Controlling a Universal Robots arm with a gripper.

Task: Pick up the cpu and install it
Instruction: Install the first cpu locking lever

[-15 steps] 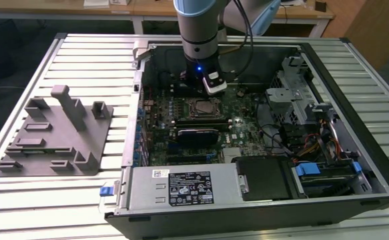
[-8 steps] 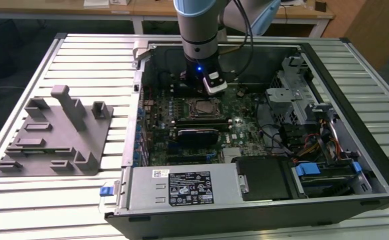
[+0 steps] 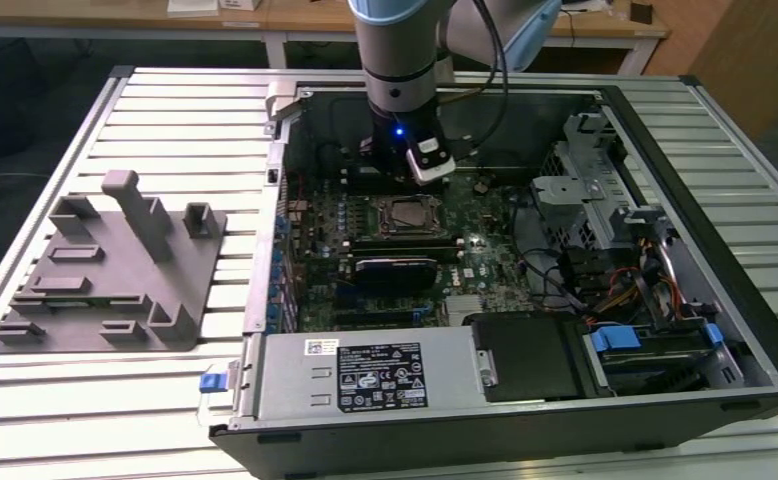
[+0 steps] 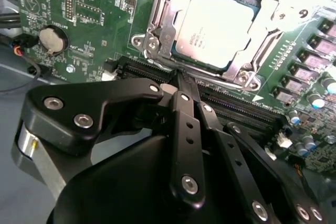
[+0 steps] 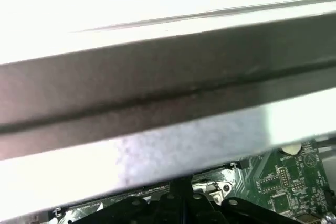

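The cpu (image 3: 400,212) lies flat in the motherboard socket inside the open computer case (image 3: 709,200). In the second wrist view the cpu (image 4: 218,24) shows its pale metal top, with the socket's metal frame (image 4: 157,35) around it. My gripper (image 3: 395,180) hangs inside the case just behind the socket, a little above the board. Its black fingers (image 4: 185,108) meet at the tip with nothing between them, and my gripper (image 4: 181,80) sits over the dark slots beside the socket, apart from the cpu. The fingertips (image 5: 181,186) also show against the case wall.
A grey plastic fixture block (image 3: 109,270) stands on the slatted table at the exterior view's left. Inside the case are the power supply (image 3: 362,375), a drive cage (image 3: 589,190) with cables, and a coin battery (image 4: 51,39). The case wall (image 5: 168,93) is close to the wrist.
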